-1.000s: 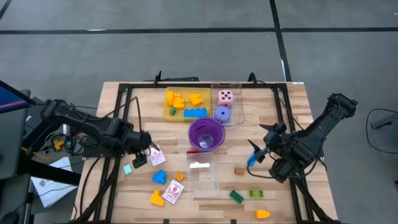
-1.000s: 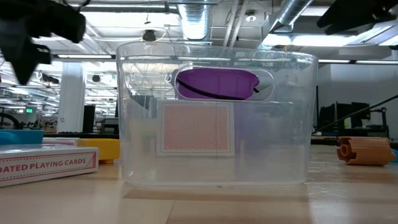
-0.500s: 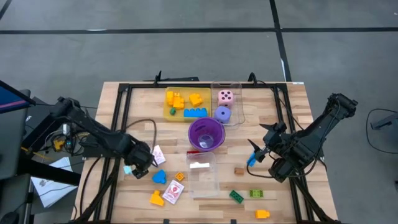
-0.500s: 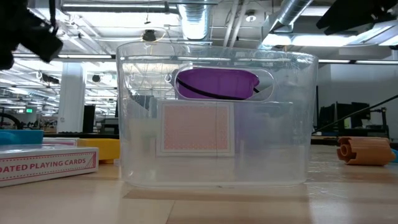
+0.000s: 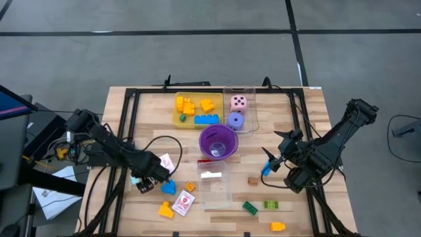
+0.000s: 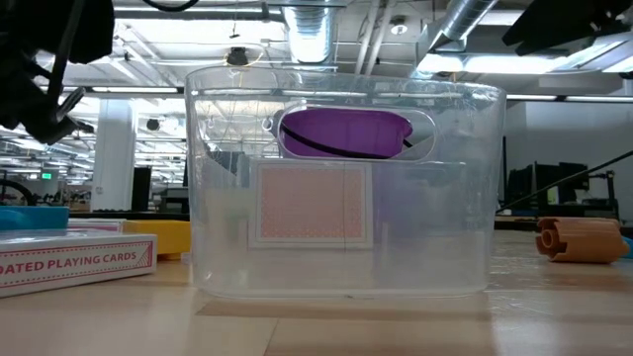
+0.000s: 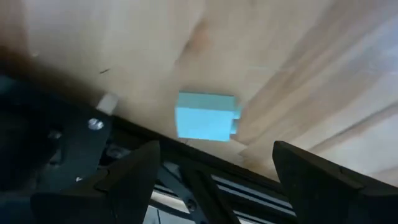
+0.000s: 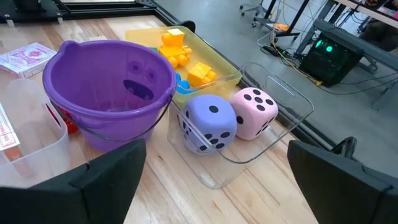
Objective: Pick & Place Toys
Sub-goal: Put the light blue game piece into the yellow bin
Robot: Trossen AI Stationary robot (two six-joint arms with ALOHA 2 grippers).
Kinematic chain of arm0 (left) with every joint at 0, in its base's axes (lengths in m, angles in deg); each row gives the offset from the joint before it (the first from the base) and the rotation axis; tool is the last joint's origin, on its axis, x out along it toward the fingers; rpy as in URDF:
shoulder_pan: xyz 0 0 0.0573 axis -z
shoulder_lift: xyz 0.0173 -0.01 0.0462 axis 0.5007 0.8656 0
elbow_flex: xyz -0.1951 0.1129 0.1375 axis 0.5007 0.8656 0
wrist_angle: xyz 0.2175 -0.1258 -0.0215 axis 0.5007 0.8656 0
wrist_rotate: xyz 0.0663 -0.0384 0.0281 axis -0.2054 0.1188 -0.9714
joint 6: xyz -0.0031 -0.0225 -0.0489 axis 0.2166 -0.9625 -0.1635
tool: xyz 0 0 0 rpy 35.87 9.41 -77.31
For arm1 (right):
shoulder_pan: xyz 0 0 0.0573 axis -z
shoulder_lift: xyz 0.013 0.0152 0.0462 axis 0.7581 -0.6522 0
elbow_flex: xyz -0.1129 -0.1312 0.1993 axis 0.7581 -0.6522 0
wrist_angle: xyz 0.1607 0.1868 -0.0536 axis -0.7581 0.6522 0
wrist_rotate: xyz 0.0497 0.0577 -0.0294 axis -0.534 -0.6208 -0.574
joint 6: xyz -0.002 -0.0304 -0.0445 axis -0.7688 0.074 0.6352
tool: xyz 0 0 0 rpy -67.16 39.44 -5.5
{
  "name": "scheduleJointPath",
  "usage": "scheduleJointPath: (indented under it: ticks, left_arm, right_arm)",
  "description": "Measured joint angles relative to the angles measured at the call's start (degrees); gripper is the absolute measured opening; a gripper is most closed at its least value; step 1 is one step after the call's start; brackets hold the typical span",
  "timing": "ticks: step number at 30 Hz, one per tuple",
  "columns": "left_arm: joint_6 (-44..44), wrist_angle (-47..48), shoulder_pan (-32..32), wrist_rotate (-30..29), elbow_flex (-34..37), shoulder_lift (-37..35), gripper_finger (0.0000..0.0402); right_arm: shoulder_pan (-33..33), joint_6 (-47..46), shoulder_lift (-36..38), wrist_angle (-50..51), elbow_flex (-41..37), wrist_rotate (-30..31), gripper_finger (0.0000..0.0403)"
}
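Observation:
My left gripper (image 5: pixel 143 182) is open, low over the table's near left part. A light blue brick (image 7: pixel 206 116) lies flat on the wood between and ahead of its two fingers (image 7: pixel 134 177), apart from both. In the high view the brick (image 5: pixel 135 178) shows at the gripper's left side. My right gripper (image 5: pixel 268 164) is open and empty at the table's right, facing the purple cup (image 8: pixel 109 93). Loose toys lie on the near part: a blue brick (image 5: pixel 168 187), an orange brick (image 5: pixel 190 187), a yellow brick (image 5: pixel 165 210), a white-red card box (image 5: pixel 184 203) and a card (image 5: pixel 166 162).
A clear tray (image 5: pixel 214 184) with a card stands at the near middle. A yellow tray (image 5: pixel 197 110) holds yellow and blue bricks; a clear tray (image 8: pixel 273 106) holds the purple die (image 8: pixel 210 123) and pink die (image 8: pixel 255 112). Green bricks (image 5: pixel 249 208) and a yellow brick (image 5: pixel 277 226) lie near right.
My left gripper has gone toward the table's near edge and down, from beside the loose card to the light blue brick. The brick and the other toys have stayed where they were.

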Motion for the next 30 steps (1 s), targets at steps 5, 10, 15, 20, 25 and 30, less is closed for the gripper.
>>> scheduleJointPath:
  ticks: [5, 10, 15, 20, 25, 30]
  left_arm:
    - [3.48, -1.45, 0.00, 1.06, 0.00, -0.02, 0.0310]
    - [4.69, -1.31, 0.00, 1.76, 0.01, -0.02, 0.0310]
    - [1.90, -2.83, -0.67, 5.23, 3.37, -0.02, 0.0310]
    - [0.16, -3.13, -1.27, 6.87, 6.91, -0.02, 0.0310]
    - [0.12, -11.13, -1.27, 7.34, 8.94, -0.04, 0.0310]
    - [-2.04, -13.51, -1.27, 7.21, 11.04, -0.09, 0.0306]
  right_arm:
    - [-0.02, 0.00, 0.00, 0.00, 0.00, -0.02, 0.0384]
    - [-0.02, 0.00, 0.00, 0.00, 0.00, -0.15, 0.0384]
    - [-0.02, 0.00, 0.01, -0.02, 0.00, -0.17, 0.0384]
    - [-0.02, 0.00, 0.01, -0.02, -0.01, -0.17, 0.0384]
    - [-0.02, 0.00, 0.01, -0.22, -0.01, -0.18, 0.0384]
    - [-0.02, -0.02, 0.01, -0.24, -0.02, -0.20, 0.0384]
